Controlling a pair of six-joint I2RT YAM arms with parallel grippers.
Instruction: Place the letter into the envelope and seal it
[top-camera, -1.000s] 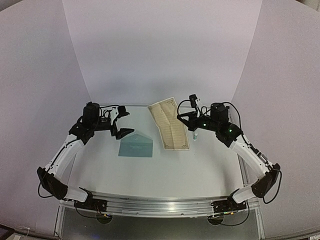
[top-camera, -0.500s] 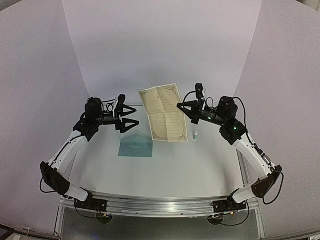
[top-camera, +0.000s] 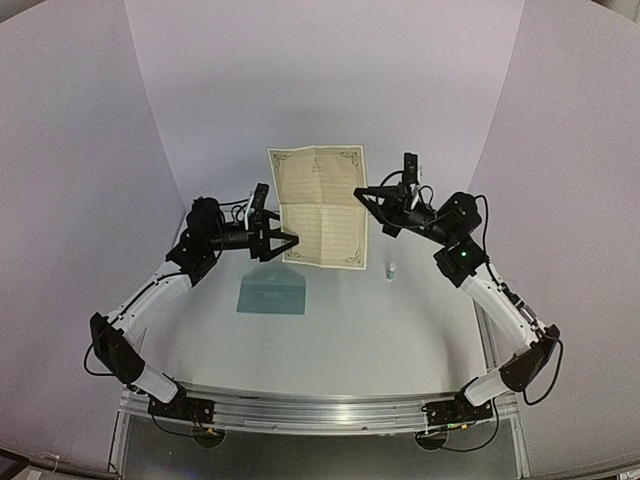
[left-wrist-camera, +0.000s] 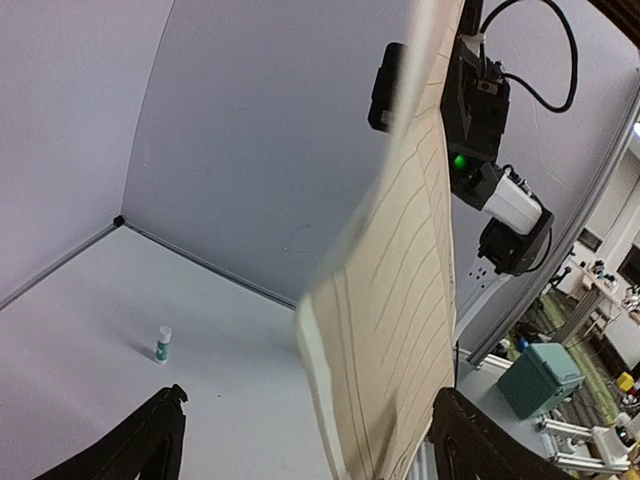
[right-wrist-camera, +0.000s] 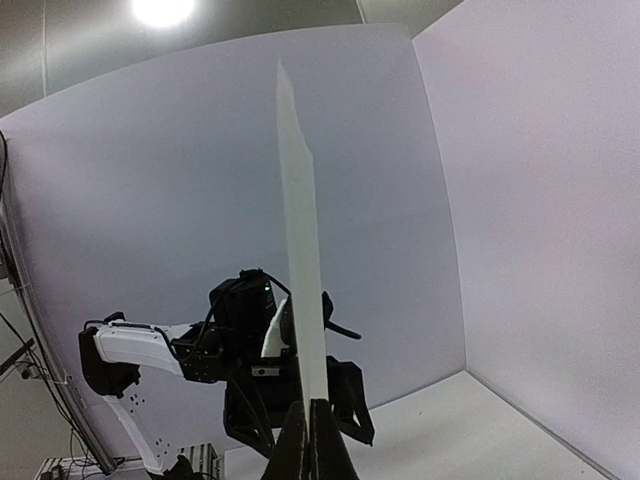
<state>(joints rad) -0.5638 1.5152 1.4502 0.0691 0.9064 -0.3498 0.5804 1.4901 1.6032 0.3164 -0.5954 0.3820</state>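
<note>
Here the right gripper (top-camera: 362, 193) pinches the letter (top-camera: 320, 205) aloft, ahead of insertion. The left gripper (top-camera: 288, 248), jaws wide, straddles its edge and likely closes next.

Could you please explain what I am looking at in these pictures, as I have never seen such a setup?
These are two robot arms bolted at the near edge of a white table, each ending in a two-finger gripper. The wide picture comes from a fixed camera above and behind the arms; the other two come from a camera on each wrist. The right gripper is shut on the side edge of a cream paper letter with an ornate brown border, holding it upright in the air; its wrist view shows the sheet edge-on. The left gripper is open, a finger on either side of the sheet's lower part. On the table lies a flat teal paper envelope, and a small white tube with a teal label stands nearby.
</note>
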